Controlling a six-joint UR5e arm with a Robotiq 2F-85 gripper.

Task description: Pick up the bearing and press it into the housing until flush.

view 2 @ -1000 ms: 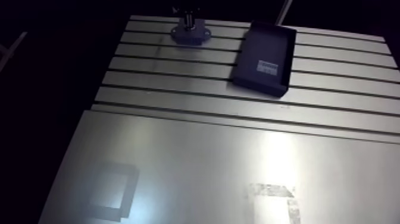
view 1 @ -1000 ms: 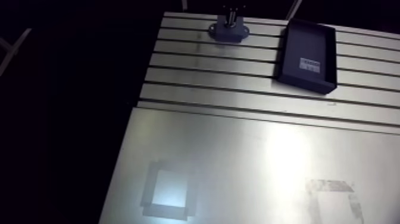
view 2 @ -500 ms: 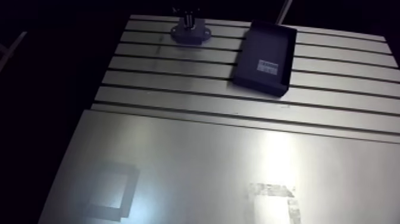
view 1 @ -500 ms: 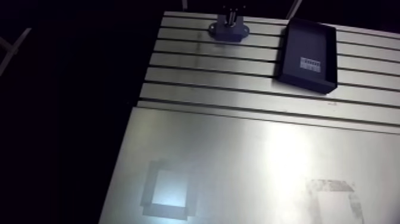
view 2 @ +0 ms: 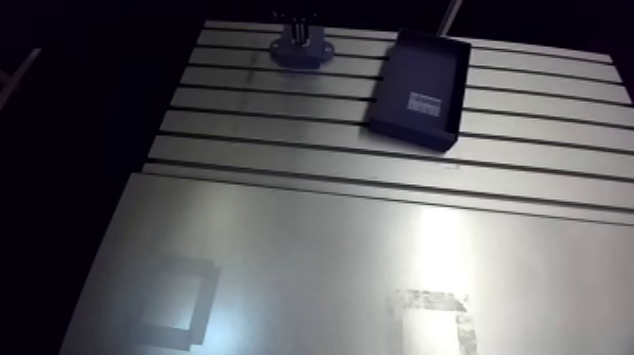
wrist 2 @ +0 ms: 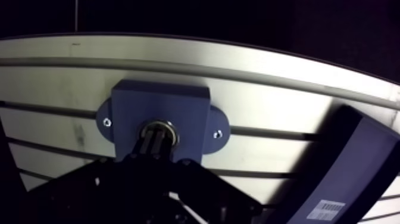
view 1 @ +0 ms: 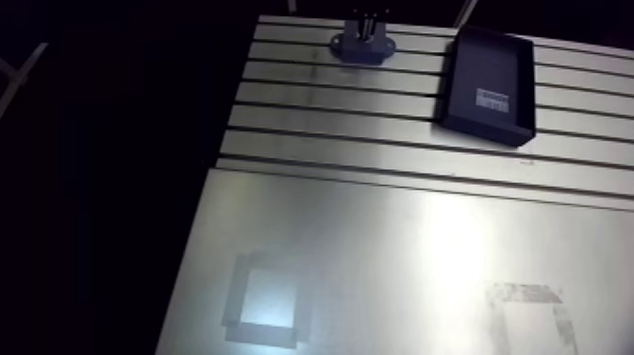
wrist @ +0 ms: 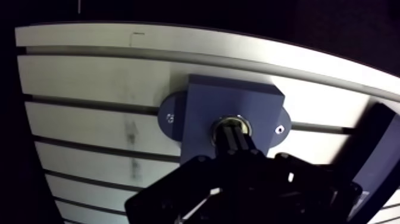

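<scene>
Bearing (wrist: 233, 121) sits in the bore of the blue housing (wrist: 202, 104), with its metal ring showing around the tips of the fingers (wrist: 230, 142). Fingers are together, tips down on the bearing's centre. Housing stands at the far edge of the bench (view 1: 377, 123). Dark tray (view 1: 476, 131) lies near it, not touching.

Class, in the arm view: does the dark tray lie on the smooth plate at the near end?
No, the dark tray lies on the slotted table, beside the housing.
</scene>
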